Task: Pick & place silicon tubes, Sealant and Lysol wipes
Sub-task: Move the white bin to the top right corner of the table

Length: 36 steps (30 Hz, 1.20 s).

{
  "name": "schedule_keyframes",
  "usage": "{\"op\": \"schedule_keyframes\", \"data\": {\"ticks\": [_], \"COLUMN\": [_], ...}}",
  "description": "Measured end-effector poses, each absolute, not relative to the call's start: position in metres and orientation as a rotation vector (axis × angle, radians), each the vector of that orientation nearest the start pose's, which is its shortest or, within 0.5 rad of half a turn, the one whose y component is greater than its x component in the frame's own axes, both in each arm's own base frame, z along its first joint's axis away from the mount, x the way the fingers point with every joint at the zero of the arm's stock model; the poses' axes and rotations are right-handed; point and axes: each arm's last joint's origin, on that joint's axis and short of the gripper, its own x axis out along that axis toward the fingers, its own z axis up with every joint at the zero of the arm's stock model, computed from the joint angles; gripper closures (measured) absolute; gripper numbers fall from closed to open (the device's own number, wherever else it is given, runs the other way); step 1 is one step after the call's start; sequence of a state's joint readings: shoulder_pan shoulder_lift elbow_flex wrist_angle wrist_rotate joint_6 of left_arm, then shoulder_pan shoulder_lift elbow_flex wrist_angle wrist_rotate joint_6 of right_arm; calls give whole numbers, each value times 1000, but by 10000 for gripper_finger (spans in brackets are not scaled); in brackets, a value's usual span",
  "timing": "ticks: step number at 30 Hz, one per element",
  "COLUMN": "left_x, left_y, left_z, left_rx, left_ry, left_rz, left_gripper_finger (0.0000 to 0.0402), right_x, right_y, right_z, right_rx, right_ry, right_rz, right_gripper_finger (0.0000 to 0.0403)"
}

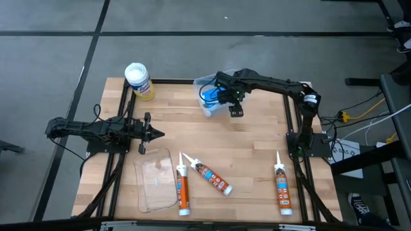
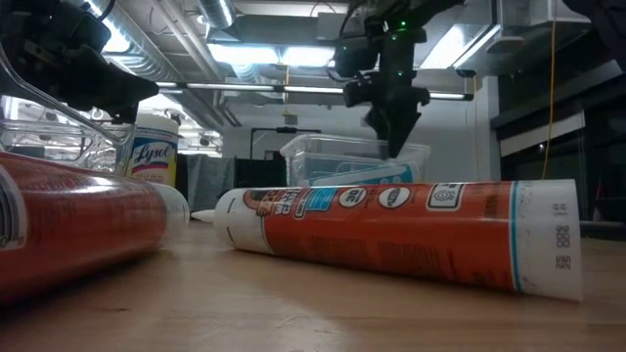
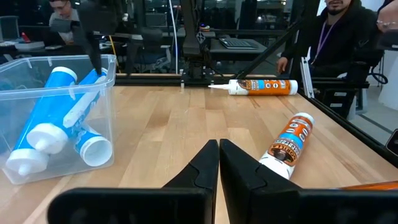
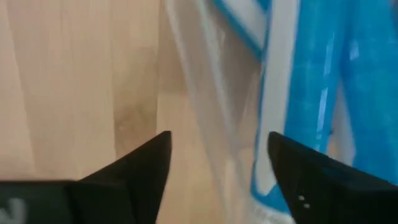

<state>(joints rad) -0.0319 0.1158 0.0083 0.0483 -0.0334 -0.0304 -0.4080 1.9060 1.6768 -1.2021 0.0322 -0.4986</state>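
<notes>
**Right tool over the clear bin w/ blue tubes**

The right tool (image 1: pixel 235 109) hangs just above the near rim of the clear bin (image 1: pixel 204 82). Its fingers are spread wide and hold nothing. Three blue tubes (image 3: pixel 46 121) lie inside the bin. The left tool (image 1: pixel 149 133) waits on the left side of the surface (image 1: pixel 250 147), fingers pressed together, empty.

The Lysol wipes (image 1: pixel 137 81) stand at the far left corner. Three orange tubes (image 1: pixel 212 178) lie near the front, beside an empty clear bin (image 1: pixel 156 179).

Next step is prob. a shift of the bin with the blue tubes, gripped by its wall. To do it well, the arm should close its fingers on the bin wall first, then slide the bin to the right.
</notes>
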Motion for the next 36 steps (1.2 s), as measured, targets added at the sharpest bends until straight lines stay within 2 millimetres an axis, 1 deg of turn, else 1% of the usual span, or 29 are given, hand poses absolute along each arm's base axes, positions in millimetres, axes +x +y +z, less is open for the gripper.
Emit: {"op": "schedule_keyframes", "data": {"ticks": [4, 7, 9, 10, 11, 16, 18, 25, 27, 30, 36], "left_x": [104, 104, 104, 104, 104, 104, 104, 104, 104, 104, 104], "left_y": [-2, -2, -2, -2, -2, -2, -2, -2, -2, -2, -2], "left_z": [162, 162, 162, 162, 162, 162, 162, 162, 162, 162, 162], "left_rx": [-29, -29, -28, -28, -29, -28, -29, -29, -29, -29, -29], "left_ry": [59, 59, 59, 59, 59, 59, 59, 59, 59, 59, 59], "left_rz": [2, 2, 2, 2, 2, 2, 2, 3, 2, 2, 2], "left_gripper_finger": [393, 393, 391, 390, 389, 391, 393, 389, 389, 392, 391], "right_x": [336, 329, 325, 324, 323, 312, 307, 288, 276, 255, 217], "right_y": [-149, -154, -156, -158, -158, -169, -171, -170, -167, -159, -144], "right_z": [250, 243, 240, 239, 237, 235, 235, 243, 244, 241, 238], "right_rx": [-85, -40, -48, -46, -29, 81, 109, 163, 179, 195, 191], "right_ry": [1503, 1531, 1545, 1546, 1555, 1590, 1614, 1697, 1710, 1730, 1725], "right_rz": [-29, -56, -39, -46, -71, -141, -138, -136, -134, -134, -172], "right_gripper_finger": [229, 304, 353, 374, 382, 372, 376, 382, 382, 383, 383]}}
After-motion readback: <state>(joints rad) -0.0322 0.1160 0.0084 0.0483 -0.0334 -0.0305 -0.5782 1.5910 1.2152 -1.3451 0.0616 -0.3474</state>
